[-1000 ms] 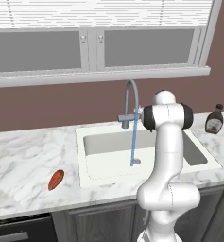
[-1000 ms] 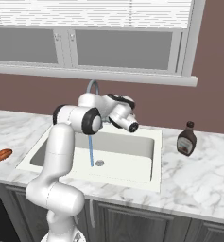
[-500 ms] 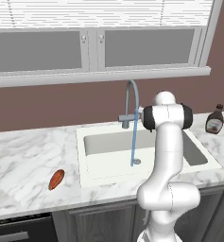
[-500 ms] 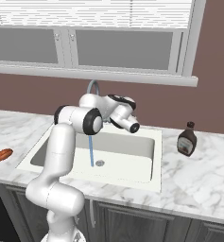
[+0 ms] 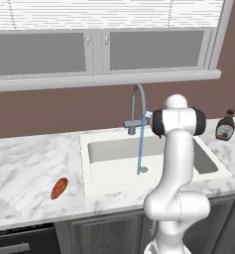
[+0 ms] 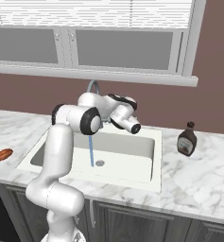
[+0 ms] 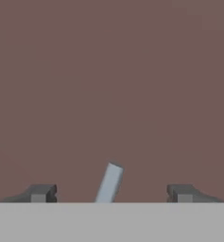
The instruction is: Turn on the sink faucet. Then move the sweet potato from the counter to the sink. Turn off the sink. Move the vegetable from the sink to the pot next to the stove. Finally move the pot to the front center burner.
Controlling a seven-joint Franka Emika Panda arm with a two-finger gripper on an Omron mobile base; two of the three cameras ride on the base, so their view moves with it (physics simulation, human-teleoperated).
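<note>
A: What does the hand view add?
B: The gripper [image 7: 111, 193] released, fingertips [image 7: 40, 193] wide apart, the faucet's grey lever [image 7: 109, 183] between them against the brown wall [image 7: 108, 85].

A: And the base views?
B: Water runs from the sink faucet [image 5: 138, 106] into the sink [image 5: 109, 171]. The sweet potato [image 5: 59, 188] lies near the counter's [image 5: 25, 168] front edge, left of the sink. The brown bottle's [image 6: 186, 139] label is unreadable.
</note>
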